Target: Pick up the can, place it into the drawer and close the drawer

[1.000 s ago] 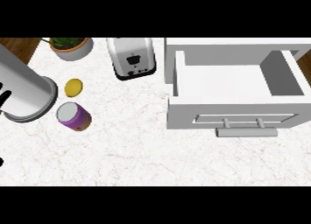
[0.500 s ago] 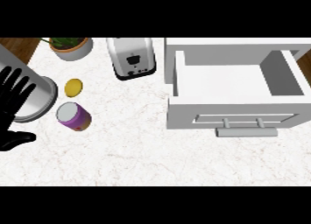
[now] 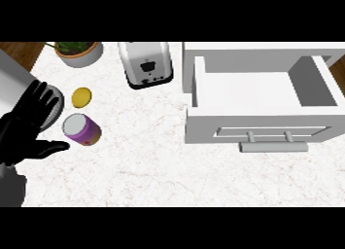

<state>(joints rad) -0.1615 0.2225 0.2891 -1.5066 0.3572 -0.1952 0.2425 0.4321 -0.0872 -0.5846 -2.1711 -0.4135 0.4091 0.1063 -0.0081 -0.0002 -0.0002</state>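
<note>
A purple can [image 3: 82, 130] with a pale lid stands upright on the white counter, left of centre. My left hand [image 3: 15, 132] is just left of it, fingers straight and pointing up, thumb stretched toward the can's lower side with a small gap between them. The hand is open and holds nothing. The white drawer [image 3: 265, 93] stands pulled out at the right, its inside bare, and its handle [image 3: 273, 145] faces the near side. My right hand does not show.
A toaster [image 3: 147, 64] stands at the back centre and a potted plant [image 3: 78, 51] at the back left. A small yellow round thing [image 3: 81, 97] lies just behind the can. A big grey cylinder [image 3: 8, 80] stands at the left edge, behind my hand.
My left hand has come further into view from the left edge and moved right, toward the can. The can and the drawer have not moved.
</note>
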